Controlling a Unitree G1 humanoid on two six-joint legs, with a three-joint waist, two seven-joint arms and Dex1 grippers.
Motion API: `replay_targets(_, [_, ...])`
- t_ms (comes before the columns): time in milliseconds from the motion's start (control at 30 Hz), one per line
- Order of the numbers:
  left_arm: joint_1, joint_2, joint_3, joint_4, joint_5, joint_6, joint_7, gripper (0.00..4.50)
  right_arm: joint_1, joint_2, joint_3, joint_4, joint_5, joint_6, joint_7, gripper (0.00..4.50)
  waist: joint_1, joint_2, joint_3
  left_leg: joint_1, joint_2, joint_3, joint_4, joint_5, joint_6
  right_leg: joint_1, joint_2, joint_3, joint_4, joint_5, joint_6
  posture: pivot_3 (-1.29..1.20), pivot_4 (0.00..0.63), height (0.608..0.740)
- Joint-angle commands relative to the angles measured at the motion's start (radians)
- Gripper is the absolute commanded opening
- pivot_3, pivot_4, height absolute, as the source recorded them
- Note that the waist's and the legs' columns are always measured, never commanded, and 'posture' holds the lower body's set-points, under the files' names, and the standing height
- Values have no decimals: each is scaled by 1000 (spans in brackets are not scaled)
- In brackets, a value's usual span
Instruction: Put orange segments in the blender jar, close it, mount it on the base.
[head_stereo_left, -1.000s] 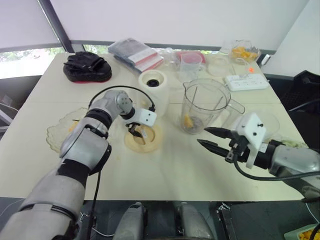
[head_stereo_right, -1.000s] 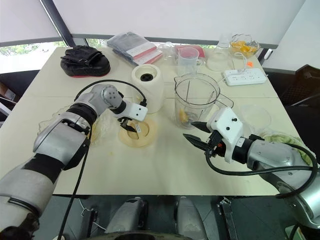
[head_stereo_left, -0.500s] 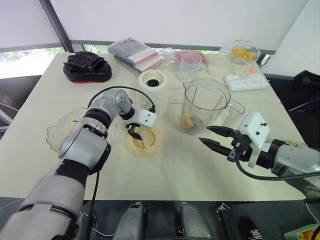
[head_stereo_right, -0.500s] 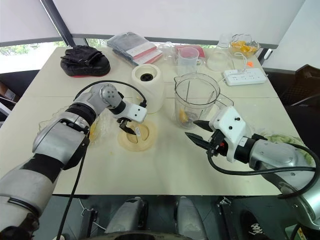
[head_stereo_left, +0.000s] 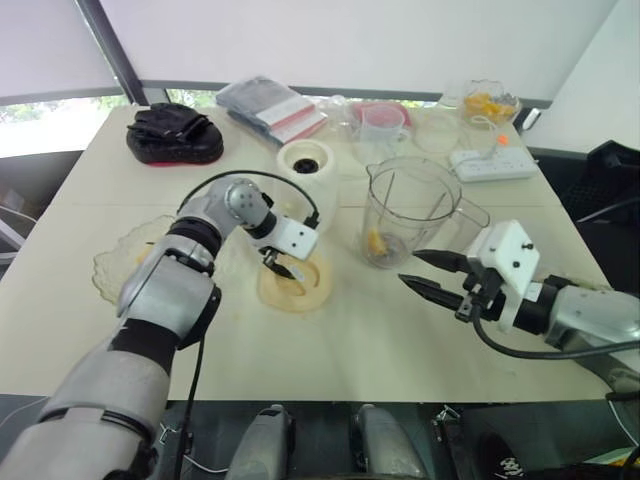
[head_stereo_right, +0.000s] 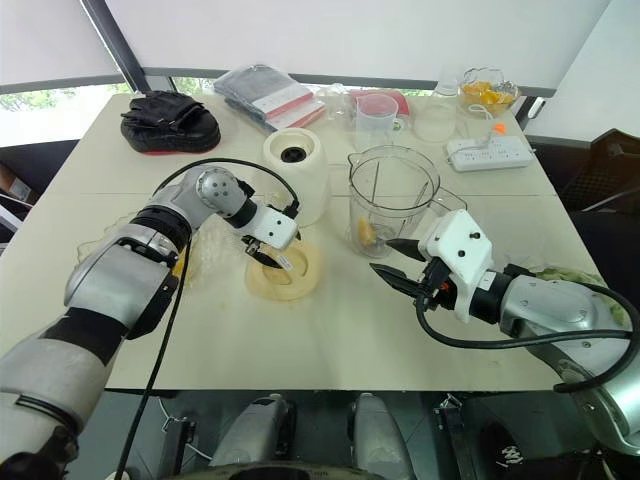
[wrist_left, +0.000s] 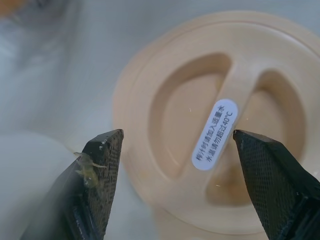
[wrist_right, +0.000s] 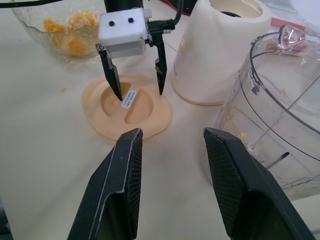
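Shift of the left gripper (head_stereo_left: 282, 268) over the lid (head_stereo_left: 312, 291) at frame centre is noted, fingers spread astride its ridge; grasping is judged next. Right gripper (head_stereo_left: 428, 275) is held open.

Cream table (head_stereo_left: 330, 350) beneath blind-covered windows (head_stereo_left: 350, 40)
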Motion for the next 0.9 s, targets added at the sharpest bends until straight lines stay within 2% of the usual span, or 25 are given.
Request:
replay_targets(33, [-21,14,-2,-14,-3,-58,-19,3650,-14,0,-11,-5,-6,-16,9,2011,0,0,0,0,0,0,0,0,0,0,0,0,0,0,0,0,150,740])
replay_targets(200, [-28,23,-43,-9,34,-74,-68,3650,-12,5,-9,-7,-12,-15,8,2011,-1,0,0,0,0,0,0,0,0,0,0,0,1,0,0,0,150,740])
replay_targets(367, [-33,27,-90,-8,81,-67,-45,3650,-9,10,-6,-11,-17,-15,4,2011,-1,0,0,0,0,0,0,0,0,0,0,0,1,0,0,0,150,740])
replay_targets(600, [-33,-4,-107,-1,100,-10,28,3650,0,18,-7,-20,-24,-10,-6,2011,0,0,0,0,0,0,1,0,0,0,0,0,1,0,0,0,150,740])
replay_targets(900, [-19,-37,-102,4,97,38,29,3650,25,21,-16,-41,-28,-5,-20,2011,-1,0,0,0,0,0,1,0,0,0,0,0,2,0,0,0,150,740])
